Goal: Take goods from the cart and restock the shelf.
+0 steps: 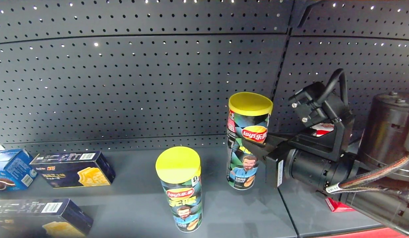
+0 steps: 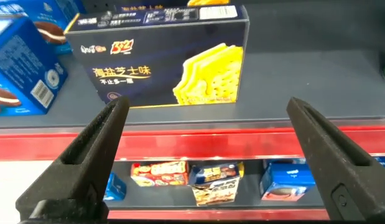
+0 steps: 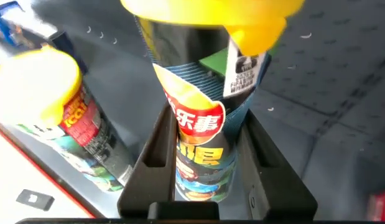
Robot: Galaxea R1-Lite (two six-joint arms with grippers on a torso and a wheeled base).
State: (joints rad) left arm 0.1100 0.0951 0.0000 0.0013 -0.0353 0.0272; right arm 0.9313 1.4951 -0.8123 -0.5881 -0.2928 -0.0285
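While clenched at mid-body by the right pincer, one yellow-lidded chip can stands upright on the shelf, set toward the pegboard back.
Grip: fingers flank both sides of the can, likely to keep it plumb until its base settles; whether the base bears fully on the shelf cannot be told. Neighbour: second chip can, upright, nearer the front edge and apart from the first, leaving a gap for the pincer to back out. Further off: cracker box, blue cookie box, another cracker box at the front edge. Left pincer: released, jaws wide, facing the shelf front, holding nothing.
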